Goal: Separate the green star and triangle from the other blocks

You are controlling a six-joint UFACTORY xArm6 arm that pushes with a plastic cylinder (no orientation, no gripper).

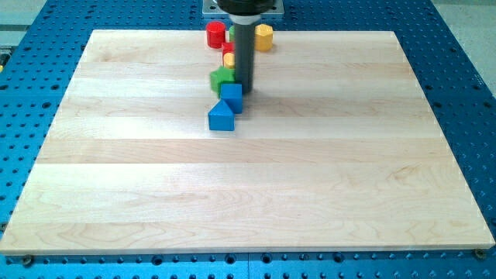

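My tip rests on the board near the view's top centre. It is just right of a green block, probably the star, and seems to touch it. A blue cube sits right below the tip and the green block. A blue block with a pointed top lies below the cube. A yellow block and a sliver of red show left of the rod. A bit of green shows beside the rod; its shape is hidden.
A red cylinder and a yellow hexagonal block stand at the board's top edge, either side of the rod. The wooden board lies on a blue perforated table.
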